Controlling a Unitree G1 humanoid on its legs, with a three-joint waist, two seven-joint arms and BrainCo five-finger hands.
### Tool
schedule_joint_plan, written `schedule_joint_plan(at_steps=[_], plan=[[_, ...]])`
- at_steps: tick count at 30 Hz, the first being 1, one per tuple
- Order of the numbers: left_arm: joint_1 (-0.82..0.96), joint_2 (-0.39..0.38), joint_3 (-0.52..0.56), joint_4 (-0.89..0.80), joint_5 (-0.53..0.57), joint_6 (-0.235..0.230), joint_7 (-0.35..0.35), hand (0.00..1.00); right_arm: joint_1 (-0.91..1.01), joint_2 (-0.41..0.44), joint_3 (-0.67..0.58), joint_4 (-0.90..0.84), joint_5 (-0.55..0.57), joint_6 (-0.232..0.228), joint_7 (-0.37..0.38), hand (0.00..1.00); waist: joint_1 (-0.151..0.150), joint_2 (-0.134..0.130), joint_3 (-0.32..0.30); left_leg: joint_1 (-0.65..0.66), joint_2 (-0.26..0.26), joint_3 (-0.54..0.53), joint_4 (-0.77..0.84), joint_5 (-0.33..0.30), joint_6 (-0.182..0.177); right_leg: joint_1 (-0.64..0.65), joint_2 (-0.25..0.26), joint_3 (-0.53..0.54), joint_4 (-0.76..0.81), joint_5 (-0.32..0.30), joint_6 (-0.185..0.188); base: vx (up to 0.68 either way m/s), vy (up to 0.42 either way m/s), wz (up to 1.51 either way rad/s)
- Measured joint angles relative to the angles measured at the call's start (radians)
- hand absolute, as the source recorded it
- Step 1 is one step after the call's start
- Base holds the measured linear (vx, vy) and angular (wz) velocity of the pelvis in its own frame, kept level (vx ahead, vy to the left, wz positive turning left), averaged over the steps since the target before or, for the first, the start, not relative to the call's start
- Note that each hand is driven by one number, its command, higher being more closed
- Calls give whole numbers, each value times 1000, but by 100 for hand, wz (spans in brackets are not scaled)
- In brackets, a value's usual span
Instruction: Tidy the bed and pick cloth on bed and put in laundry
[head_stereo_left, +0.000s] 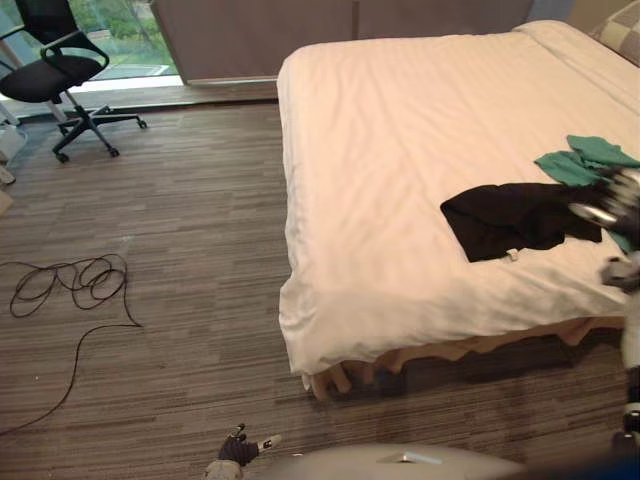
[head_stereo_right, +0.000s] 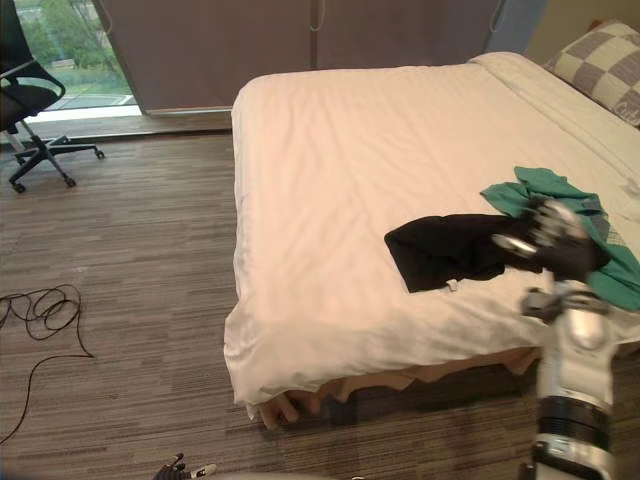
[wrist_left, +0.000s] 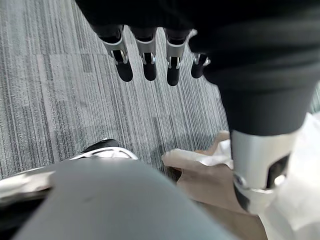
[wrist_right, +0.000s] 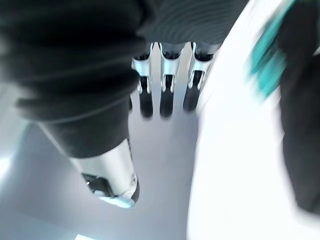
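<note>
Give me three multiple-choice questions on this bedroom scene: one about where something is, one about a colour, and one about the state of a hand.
1. Where does the black cloth lie?
A. in a laundry basket
B. on a table
C. on the bed

2. What colour is the cloth beside the black one?
A. green
B. red
C. yellow

3. How is the right hand?
A. shut on the black cloth
B. open, with straight fingers
C. shut in an empty fist

Answers:
1 C: it lies on the sheet near the bed's foot edge.
2 A: the green cloth lies right next to it.
3 B: its wrist view shows the fingers straight and nothing between them.
</note>
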Motion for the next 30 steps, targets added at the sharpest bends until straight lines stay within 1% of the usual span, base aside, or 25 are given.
schedule_joint_plan(at_steps=[1, 2, 3, 4, 5, 6, 8, 9, 10, 11, 12, 13, 14, 15, 16, 17, 18, 20, 22, 23, 24, 25, 27, 28, 30], plan=[[9, -1, -9, 0, 4, 0, 5, 0, -28, 33, 80, -30, -1, -1, 42, 100, 12, 1, 4, 0, -1, -2, 2, -1, 2, 2, -2, 0, 0, 0, 0, -3, 18, 8], [12, -3, -9, 1, 3, 0, 6, 0, -47, 47, 120, -37, -5, 0, 57, 100, 19, 2, 7, 0, -1, -5, 2, -3, 4, 3, -2, -1, 1, 0, 0, -22, 19, 16], [13, -6, -12, 0, 4, -2, 7, 0, -105, 74, 217, -38, -10, 10, 97, 100, 27, 5, 21, 0, -1, -18, 4, -7, 8, 13, -2, -6, 0, 0, 0, -33, 18, 21], [13, -6, -12, 0, 4, -3, 8, 0, -129, 87, 254, -38, -10, 21, 106, 100, 29, 5, 25, 0, -1, -25, 5, -7, 8, 17, -3, -7, 0, 0, 0, -44, 25, 29], [12, -6, -13, -3, 3, -3, 9, 0, -162, 106, 312, -38, -11, 44, 111, 100, 35, 5, 30, 2, 0, -30, 7, -7, 8, 24, -5, -7, 0, 0, 0, -58, 17, 22], [10, -5, -15, -17, 0, 0, 10, 0, -209, 148, 380, -36, -11, 88, 111, 100, 54, 3, 48, 20, 0, -42, 11, -7, 8, 47, -6, -8, 0, 0, 0, -71, 12, 24], [10, -5, -19, -30, -1, 11, 11, 0, -249, 205, 438, -31, -6, 127, 110, 100, 65, 3, 51, 21, 0, -55, 12, -7, 8, 57, -8, -11, 0, -1, 1, -77, 8, 22], [7, -4, -18, -29, -10, 23, 6, 0, -287, 249, 490, -15, 5, 161, 99, 100, 74, 3, 53, 17, 0, -63, 11, -7, 8, 58, -10, -22, -1, -1, 2, -107, 1, 23], [-3, -3, -18, -29, -10, 29, 6, 0, -334, 289, 536, 13, 8, 183, 91, 100, 80, 3, 69, 12, -1, -79, 10, -7, 8, 59, -10, -37, -2, -3, 3, -126, 2, 24], [-10, -1, -18, -29, -10, 35, 5, 0, -360, 310, 558, 31, 9, 190, 78, 100, 87, 3, 82, 6, -1, -86, 10, -7, 8, 58, -11, -41, -1, -4, 5, -191, -3, 33], [-37, 12, -19, -27, -20, 44, 3, 0, -413, 353, 587, 70, 15, 198, 49, 100, 96, -2, 105, -32, -2, -107, 14, -11, 9, 33, -14, -58, 7, -17, 7, -202, -3, 29], [-54, 16, -19, -27, -24, 48, 2, 0, -443, 372, 594, 93, 15, 198, 34, 100, 103, -8, 119, -53, -3, -111, 18, -8, 11, 15, -16, -61, 17, -25, 8, -301, -22, 35], [-90, 25, -18, -28, -50, 53, 0, 0, -512, 414, 597, 144, 14, 199, -3, 100, 112, -15, 159, -104, 1, -122, 28, 6, 12, -41, -17, -66, 49, -29, 3, -331, -33, 40], [-128, 35, -18, -29, -68, 53, -3, 0, -586, 442, 593, 187, 15, 198, -39, 100, 121, -13, 207, -160, 3, -142, 36, 20, 12, -96, -22, -87, 82, -32, -3, -328, -34, 47], [-148, 37, -17, -29, -83, 53, -5, 0, -626, 449, 592, 208, 19, 196, -55, 100, 124, -15, 229, -186, 5, -156, 39, 32, 14, -124, -23, -95, 96, -33, -9, -326, -31, 57], [-189, 38, -17, -33, -98, 49, -8, 0, -708, 451, 589, 251, 25, 194, -85, 100, 135, -18, 276, -238, 7, -170, 39, 61, 11, -174, -26, -113, 115, -29, -14, -283, -17, 52], [-218, 37, -17, -40, -113, 41, -16, 0, -778, 451, 585, 290, 32, 190, -105, 100, 149, -9, 324, -278, 9, -187, 36, 85, 11, -210, -28, -125, 122, -19, -27, -265, -10, 45], [-251, 33, -17, -45, -138, 38, -16, 0, -828, 452, 561, 327, 79, 183, -129, 100, 168, 4, 366, -332, 10, -203, 33, 117, 24, -252, -25, -143, 121, 1, -28, -145, 3, 35], [-276, 31, -18, -46, -141, 35, -17, 0, -832, 450, 533, 340, 117, 182, -153, 100, 186, 9, 370, -380, 8, -219, 33, 132, 27, -290, -24, -158, 120, 9, -28, -32, 13, 31], [-289, 30, -19, -46, -157, 33, -17, 0, -835, 450, 520, 345, 135, 182, -165, 100, 189, 9, 373, -401, 6, -225, 40, 135, 28, -304, -25, -163, 122, 10, -29, -1, 22, 27], [-320, 25, -20, -47, -173, 34, -18, 0, -861, 450, 506, 358, 160, 177, -195, 100, 191, 19, 380, -447, 3, -239, 67, 136, 29, -337, -32, -169, 138, 10, -29, -16, 17, 27], [-336, 22, -21, -48, -174, 34, -18, 0, -874, 444, 501, 362, 170, 173, -208, 100, 193, 24, 383, -463, 3, -241, 74, 136, 29, -351, -33, -169, 145, 10, -30, -23, 20, 22], [-387, 10, -49, -48, -175, 33, -16, 0, -912, 435, 471, 367, 185, 155, -258, 100, 210, 51, 398, -517, 1, -243, 99, 136, 29, -406, -41, -168, 175, 6, -34, -60, 24, 6], [-413, -2, -56, -48, -175, 38, -16, 0, -923, 426, 462, 367, 213, 142, -291, 100, 216, 69, 407, -543, -1, -245, 108, 136, 30, -439, -52, -168, 205, -3, -39, -77, 21, 5], [-448, -24, -58, -48, -176, 40, -14, 0, -929, 424, 449, 367, 228, 129, -339, 100, 219, 90, 418, -587, -6, -246, 123, 139, 33, -500, -70, -166, 262, -23, -41, -88, 12, 10]])
